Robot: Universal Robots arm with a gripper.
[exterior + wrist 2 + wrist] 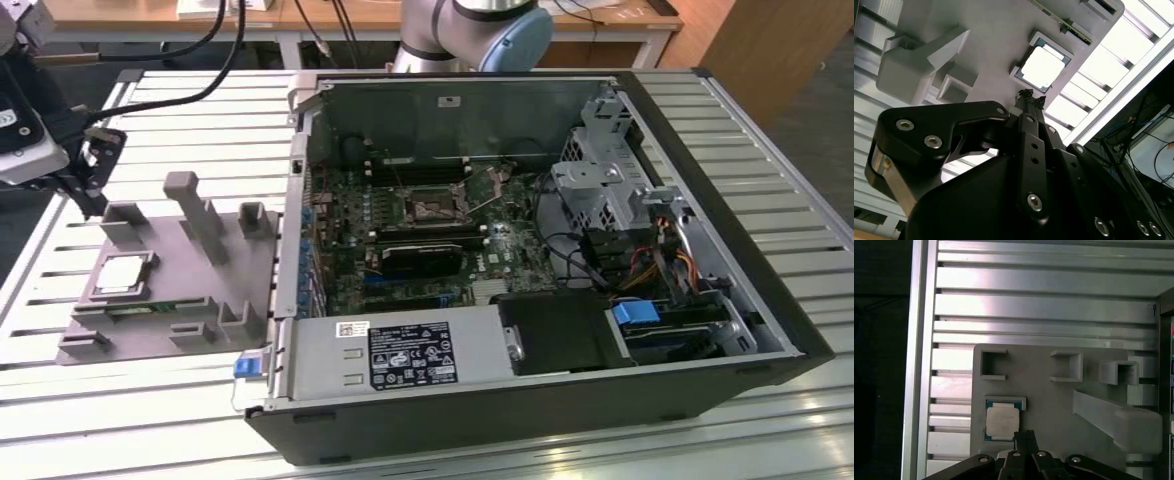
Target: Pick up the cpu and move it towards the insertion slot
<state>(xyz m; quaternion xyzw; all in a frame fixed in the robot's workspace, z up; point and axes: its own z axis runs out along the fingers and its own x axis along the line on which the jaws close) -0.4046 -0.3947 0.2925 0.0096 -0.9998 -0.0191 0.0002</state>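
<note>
With fingers (1019,441) together and empty, the gripper (1024,435) hung near the cpu (1002,421), seated in the grey fixture (187,272) at the exterior view's lower left; a clean pick likely needed them parted and centred squarely.

- A pale grey plastic fixture (200,285) with upright posts lies on the slatted aluminium table (200,110), at the exterior view's left.
- An open black computer case (534,410) lies just beside it.
- Inside sit a black rectangular heatsink block (420,258) and a silver power-supply box (320,360).
</note>
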